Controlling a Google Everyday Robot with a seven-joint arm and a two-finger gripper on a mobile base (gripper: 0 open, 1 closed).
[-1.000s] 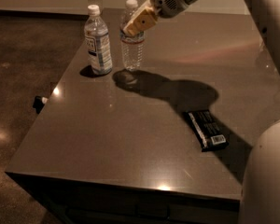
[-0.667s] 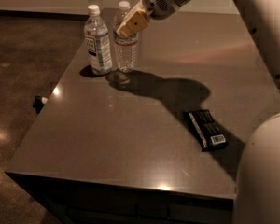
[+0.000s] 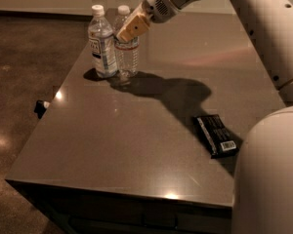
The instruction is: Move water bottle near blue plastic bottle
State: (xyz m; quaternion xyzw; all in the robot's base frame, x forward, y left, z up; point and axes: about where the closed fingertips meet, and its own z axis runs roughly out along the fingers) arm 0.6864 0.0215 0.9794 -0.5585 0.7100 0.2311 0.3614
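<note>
while pincer (image 3: 129,30) grips water bottle (image 3: 127,57), packet (image 3: 216,134) lies apart.

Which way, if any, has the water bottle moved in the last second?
Yes. The water bottle slid left, closing the gap to the blue plastic bottle, which stayed put. The gripper is at its shoulder.

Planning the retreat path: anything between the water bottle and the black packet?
Nothing: in the camera view the table between water bottle and black packet is bare; only the arm's shadow crosses it. The pincer is at the bottle's shoulder.
</note>
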